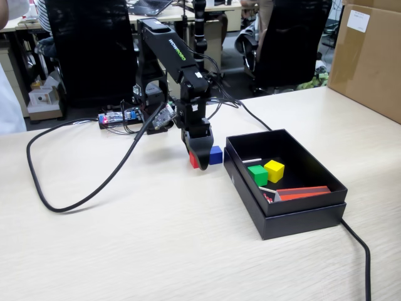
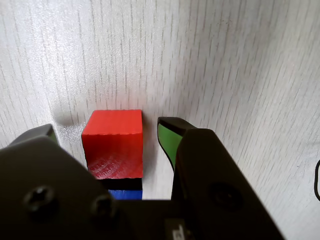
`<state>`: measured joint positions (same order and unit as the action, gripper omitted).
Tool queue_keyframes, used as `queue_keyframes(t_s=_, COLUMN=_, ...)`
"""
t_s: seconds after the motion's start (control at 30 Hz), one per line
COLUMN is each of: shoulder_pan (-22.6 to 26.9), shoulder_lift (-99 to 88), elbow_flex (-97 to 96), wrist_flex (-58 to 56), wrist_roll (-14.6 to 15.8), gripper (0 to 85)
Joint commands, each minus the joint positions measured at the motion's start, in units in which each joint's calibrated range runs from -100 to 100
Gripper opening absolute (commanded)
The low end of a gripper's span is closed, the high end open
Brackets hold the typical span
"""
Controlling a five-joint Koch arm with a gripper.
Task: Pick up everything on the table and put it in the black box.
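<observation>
Gripper [image 2: 111,137] down over red cube [image 2: 114,142], jaws open either side, not yet clamped; cube looks light, rigid, grip flat opposite faces, black box [image 1: 294,219] nearby.

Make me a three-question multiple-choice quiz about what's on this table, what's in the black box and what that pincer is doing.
1. Where is the blue cube?
A. in the black box
B. on the table beside the box
C. on the brown carton

2. Which cube colours lie in the box?
A. green and yellow
B. red and blue
C. white and orange

3. The pincer is:
A. lifted, carrying a cube
B. open around the red cube
C. inside the box

Answers: 1 B, it sits just outside the box wall. 2 A, a green cube and a yellow cube show inside. 3 B, the wrist view shows a gap beside the cube.
</observation>
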<state>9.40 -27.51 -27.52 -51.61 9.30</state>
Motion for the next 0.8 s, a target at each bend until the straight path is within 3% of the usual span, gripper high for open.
queue_keyframes(t_s=0.0, shoulder_pan=-0.2, shoulder_lift=0.4, elbow_flex=3.8, wrist_flex=-0.1, wrist_roll=0.9, gripper=31.8)
queue_keyframes(t_s=0.13, shoulder_pan=-1.0, shoulder_lift=-0.4, elbow_flex=4.9, wrist_flex=0.9, wrist_roll=1.1, gripper=14.8)
queue_keyframes(t_s=0.37, shoulder_pan=-3.8, shoulder_lift=-11.1, elbow_flex=6.6, wrist_flex=-1.4, wrist_roll=-1.1, gripper=14.4)
queue_keyframes(t_s=0.5, shoulder_pan=-3.6, shoulder_lift=-15.6, elbow_flex=18.9, wrist_flex=-4.1, wrist_roll=-3.4, gripper=14.4)
queue_keyframes(t_s=0.77, shoulder_pan=1.1, shoulder_lift=9.6, elbow_flex=55.5, wrist_flex=-9.5, wrist_roll=-5.5, gripper=14.2)
